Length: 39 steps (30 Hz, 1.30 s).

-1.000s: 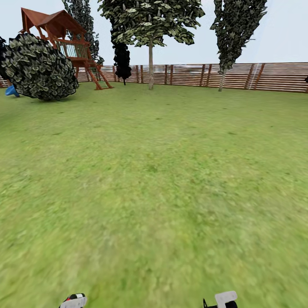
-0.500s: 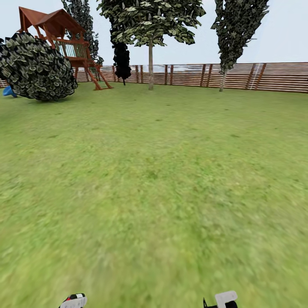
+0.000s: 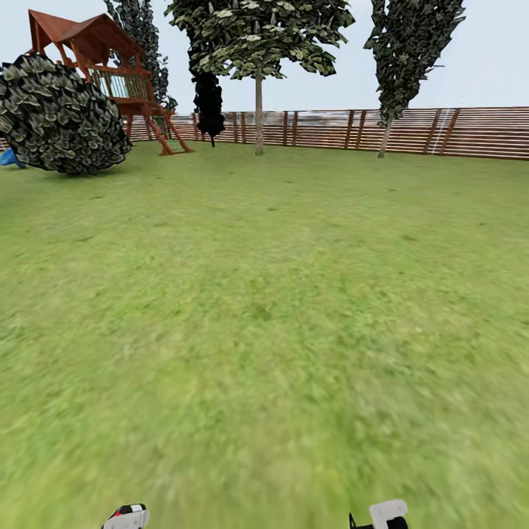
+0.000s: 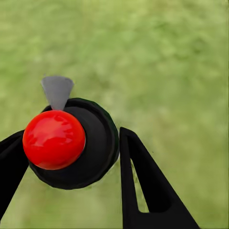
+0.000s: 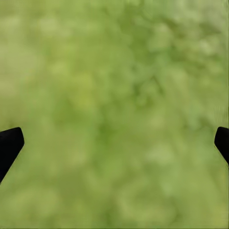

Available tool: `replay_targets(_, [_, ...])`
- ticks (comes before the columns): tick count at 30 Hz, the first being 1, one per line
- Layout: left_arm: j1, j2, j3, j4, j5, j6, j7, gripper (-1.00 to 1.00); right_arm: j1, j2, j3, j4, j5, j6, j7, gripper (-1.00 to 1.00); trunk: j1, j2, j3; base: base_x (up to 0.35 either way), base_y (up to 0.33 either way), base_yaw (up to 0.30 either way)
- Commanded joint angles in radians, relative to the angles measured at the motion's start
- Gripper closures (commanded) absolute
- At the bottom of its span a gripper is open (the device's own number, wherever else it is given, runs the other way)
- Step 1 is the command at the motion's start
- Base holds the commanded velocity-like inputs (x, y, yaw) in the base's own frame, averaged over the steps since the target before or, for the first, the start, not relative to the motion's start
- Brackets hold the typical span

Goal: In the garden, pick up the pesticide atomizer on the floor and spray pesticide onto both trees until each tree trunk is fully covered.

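In the left wrist view my left gripper (image 4: 70, 143) is shut on the pesticide atomizer (image 4: 98, 143), a dark round bottle with a red top (image 4: 53, 139) and a grey nozzle (image 4: 57, 90), held above the grass. My right gripper (image 5: 117, 143) is open with only lawn between its black fingertips. In the head view a tall tree (image 3: 257, 33) with a pale trunk (image 3: 258, 114) stands far ahead by the fence. A narrower tall tree (image 3: 411, 51) stands to its right. The grass floor is in view.
Wide green lawn (image 3: 279, 308) stretches ahead to a brown slat fence (image 3: 455, 132). A big round bush (image 3: 62, 117) and a red wooden play tower (image 3: 110, 66) stand at the far left, with a black narrow tree (image 3: 209, 99) beside them. My arm ends (image 3: 126, 517) (image 3: 386, 513) show at the bottom edge.
The whole head view has shifted slightly, with the bush and play tower sliding a little left, so the camera has moved. Both arm ends stay in place.
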Motion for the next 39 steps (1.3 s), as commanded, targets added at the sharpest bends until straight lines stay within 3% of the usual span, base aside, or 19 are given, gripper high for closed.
replay_targets(1, [0.000, 0.000, 0.000, 0.000, 0.000, 0.000, 0.000, 1.00, 0.000, 0.000, 0.000, 0.000, 0.000, 0.000, 0.000, -1.00, 0.000, 0.000, 0.000, 0.338, 0.000, 0.000])
replay_targets(39, [0.000, 0.000, -0.001, 0.000, 0.000, 0.000, 0.000, 1.00, 0.000, 0.000, 0.000, 0.000, 0.000, 0.000, 0.000, -1.00, 0.000, 0.000, 0.000, 0.338, 0.000, 0.000])
